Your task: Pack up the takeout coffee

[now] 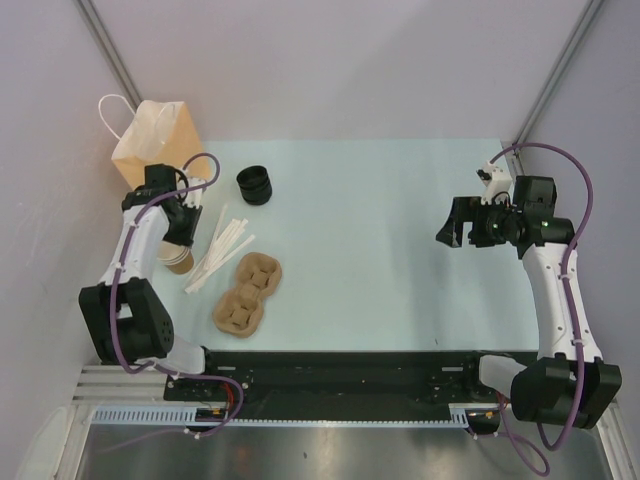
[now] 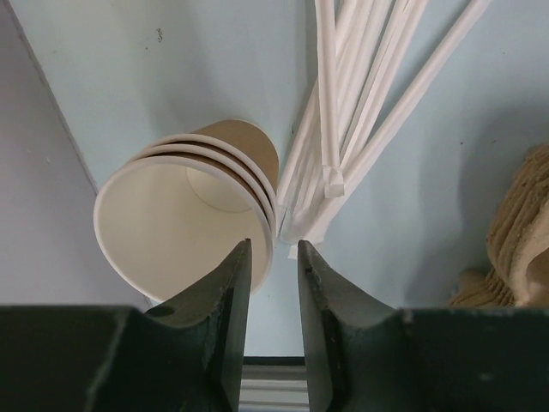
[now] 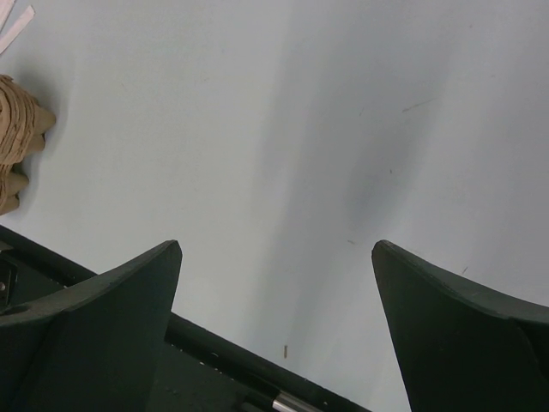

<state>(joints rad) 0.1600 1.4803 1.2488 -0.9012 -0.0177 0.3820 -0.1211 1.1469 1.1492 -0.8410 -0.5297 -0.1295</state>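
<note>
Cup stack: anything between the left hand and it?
Nothing visible. The left hand hangs right over the rim of the cup stack, jaws slightly apart; the straws lie beside it, not across.

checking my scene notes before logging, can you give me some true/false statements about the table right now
1. The right gripper is open and empty. True.
2. The lids are inside the bag. False: they sit on the table beside it.
3. The left gripper is at the rim of the stacked cups. True.
4. The top cup has a lid on. False: it is open.
5. The straws lie between the cups and the carrier. True.
</note>
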